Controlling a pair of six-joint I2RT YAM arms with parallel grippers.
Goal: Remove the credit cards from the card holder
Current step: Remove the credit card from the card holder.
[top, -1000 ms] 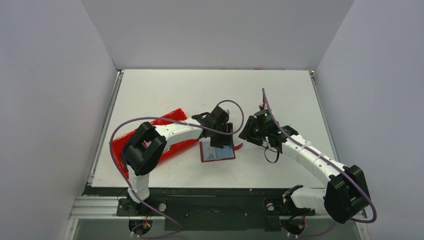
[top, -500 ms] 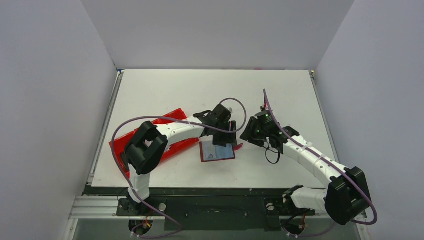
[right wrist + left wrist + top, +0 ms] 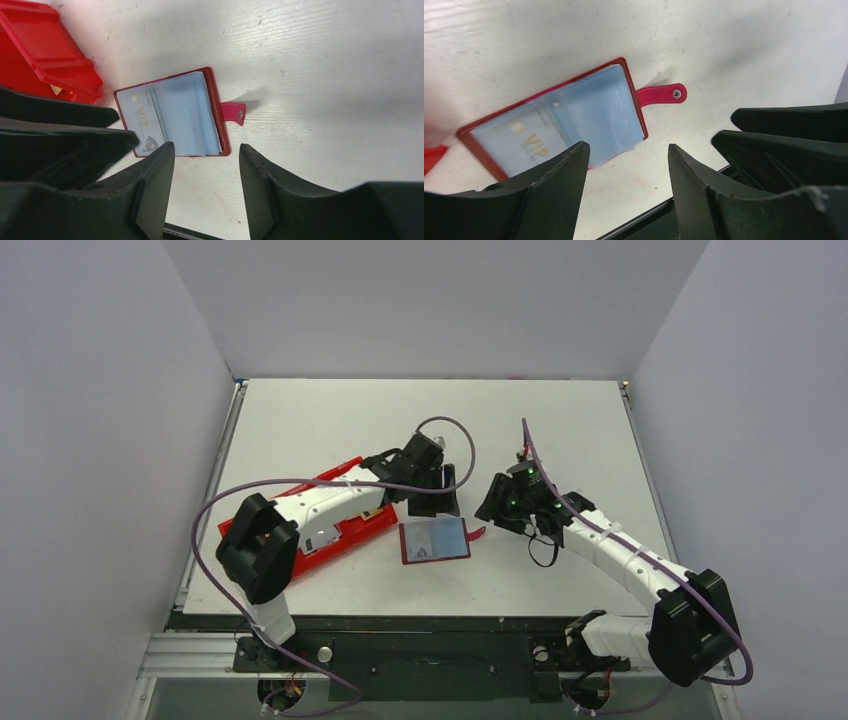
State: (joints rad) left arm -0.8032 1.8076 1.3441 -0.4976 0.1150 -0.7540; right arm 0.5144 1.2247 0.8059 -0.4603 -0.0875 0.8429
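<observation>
The card holder [image 3: 435, 540] lies open and flat on the white table, pale blue-grey sleeves up, red strap tab [image 3: 477, 534] pointing right. In the wrist views the card holder [image 3: 559, 125] [image 3: 172, 115] shows a silver-grey credit card [image 3: 524, 145] [image 3: 140, 114] with gold "VIP" lettering inside its left sleeve. My left gripper [image 3: 437, 495] [image 3: 628, 147] hangs open just behind the holder, with nothing between its fingers. To the right of the strap tab my right gripper [image 3: 497, 505] [image 3: 206, 146] is also open and empty. Neither touches the holder.
A bright red compartment tray [image 3: 355, 532] [image 3: 50, 55] lies left of the holder, partly under my left arm; a small tan sliver shows at its edge. The table's front edge runs close below the holder. Grey walls enclose the table.
My left gripper has risen and drawn back from the holder's far edge, and its elbow swung left. Both grippers opened slightly wider. The holder stayed put.
</observation>
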